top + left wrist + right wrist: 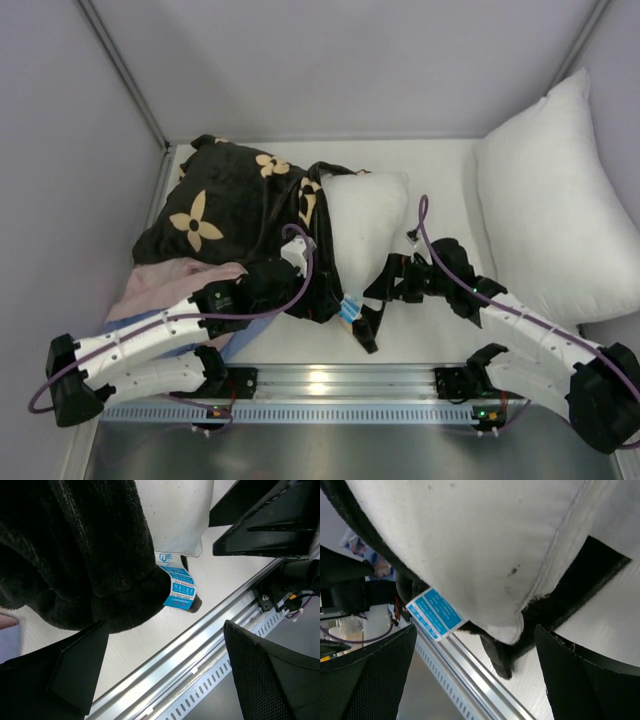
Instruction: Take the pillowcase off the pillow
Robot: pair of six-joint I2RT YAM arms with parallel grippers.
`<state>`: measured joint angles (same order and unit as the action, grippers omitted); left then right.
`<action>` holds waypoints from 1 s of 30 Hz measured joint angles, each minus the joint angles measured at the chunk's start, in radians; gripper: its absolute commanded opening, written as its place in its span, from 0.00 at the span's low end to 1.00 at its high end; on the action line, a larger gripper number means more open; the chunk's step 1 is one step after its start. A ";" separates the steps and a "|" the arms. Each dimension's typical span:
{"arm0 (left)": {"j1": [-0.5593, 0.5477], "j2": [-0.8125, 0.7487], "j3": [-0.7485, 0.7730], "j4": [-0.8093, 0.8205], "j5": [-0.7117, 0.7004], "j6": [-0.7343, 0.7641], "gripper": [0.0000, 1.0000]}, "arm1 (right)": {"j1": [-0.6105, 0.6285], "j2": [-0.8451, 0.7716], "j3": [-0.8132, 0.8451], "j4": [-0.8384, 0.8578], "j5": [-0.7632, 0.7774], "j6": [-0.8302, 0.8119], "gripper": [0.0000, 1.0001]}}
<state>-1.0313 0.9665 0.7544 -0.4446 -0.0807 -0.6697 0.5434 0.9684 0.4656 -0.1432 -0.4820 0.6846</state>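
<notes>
The black plush pillowcase (225, 210) with tan flowers lies at the left of the table and still covers the left part of the white pillow (365, 225). The pillow's blue-and-white label tag (348, 310) hangs at its near corner. My left gripper (300, 292) is open and empty at the pillowcase's near hem (100, 595), with the tag (177, 587) just beyond it. My right gripper (385, 285) is open and empty just below the pillow's bare near corner (512, 630). The tag (432, 612) and a black strip of pillowcase (500, 662) show beside that corner.
A second plain white pillow (555, 200) leans at the right wall. A pink cloth (165, 285) and a light-blue cloth (245, 335) lie under my left arm. The aluminium rail (340, 380) runs along the near edge. Walls close in the back and left.
</notes>
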 measured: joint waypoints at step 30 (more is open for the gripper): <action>-0.006 0.038 -0.052 -0.006 -0.176 -0.091 0.99 | 0.081 0.039 -0.010 0.309 0.112 0.105 0.00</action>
<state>-1.0370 1.0042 0.7021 -0.4503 -0.2569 -0.7609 0.6243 1.0069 0.4553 0.1661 -0.3698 0.7891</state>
